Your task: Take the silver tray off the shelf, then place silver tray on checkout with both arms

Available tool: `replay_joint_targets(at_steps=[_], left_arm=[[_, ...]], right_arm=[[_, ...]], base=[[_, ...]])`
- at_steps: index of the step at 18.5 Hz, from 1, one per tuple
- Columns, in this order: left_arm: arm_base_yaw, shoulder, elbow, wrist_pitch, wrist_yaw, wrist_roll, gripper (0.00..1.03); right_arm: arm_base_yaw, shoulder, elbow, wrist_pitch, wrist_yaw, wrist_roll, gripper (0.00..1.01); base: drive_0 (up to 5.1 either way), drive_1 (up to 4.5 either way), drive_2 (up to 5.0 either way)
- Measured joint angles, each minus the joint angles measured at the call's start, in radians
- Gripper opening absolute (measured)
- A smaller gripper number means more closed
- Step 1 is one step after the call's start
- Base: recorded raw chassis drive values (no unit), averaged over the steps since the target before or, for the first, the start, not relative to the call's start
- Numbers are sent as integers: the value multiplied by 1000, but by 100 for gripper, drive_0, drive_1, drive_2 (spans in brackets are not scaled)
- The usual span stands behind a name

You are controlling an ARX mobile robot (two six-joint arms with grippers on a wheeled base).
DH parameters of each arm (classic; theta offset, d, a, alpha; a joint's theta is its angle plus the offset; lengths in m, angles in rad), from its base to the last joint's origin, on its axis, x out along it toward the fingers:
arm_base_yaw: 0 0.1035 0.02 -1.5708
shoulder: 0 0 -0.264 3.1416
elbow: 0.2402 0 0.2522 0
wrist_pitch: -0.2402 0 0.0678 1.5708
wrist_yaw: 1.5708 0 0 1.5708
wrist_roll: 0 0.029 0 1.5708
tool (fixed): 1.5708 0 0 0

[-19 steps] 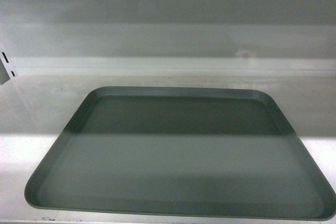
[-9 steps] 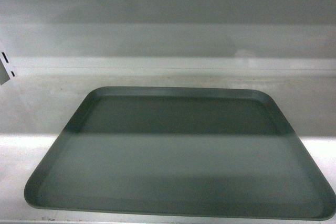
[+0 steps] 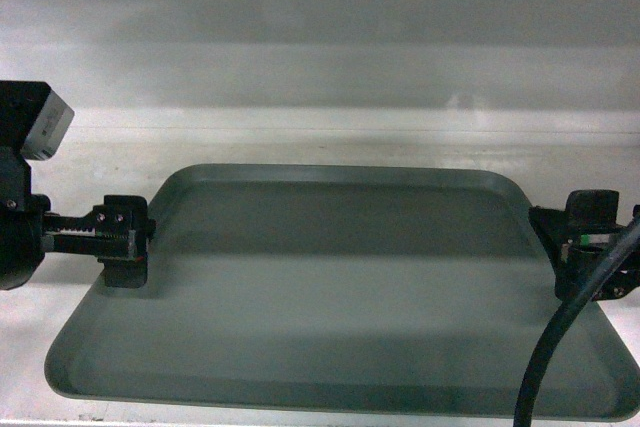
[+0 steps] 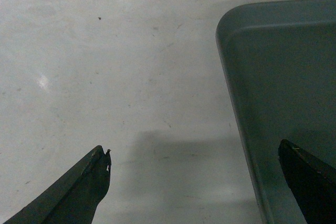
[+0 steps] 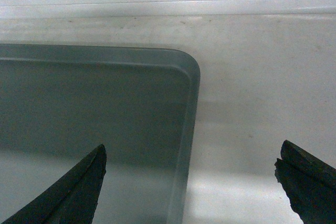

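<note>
White metal shelf board carries the flat grey-silver tray — left gripper and right gripper gape wide, straddling its side rims.

The head camera faces forward and slightly down into the shelf at close range, framing the whole silver tray with the back panel beyond. The left wrist camera looks steeply down, very near, on the tray's far-left corner and the bare shelf board to its left. The right wrist camera looks down and forward on the far-right corner; each wrist view shares its corner with the head view.
</note>
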Motion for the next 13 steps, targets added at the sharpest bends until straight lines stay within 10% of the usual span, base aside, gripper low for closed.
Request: replay_joint_targets(at_steps=[13], left_arm=[[-45,66,48,-6,-18,-59,98]], right_arm=[[14,214,151,-18,76,50,98]], base=[[0,0,0]])
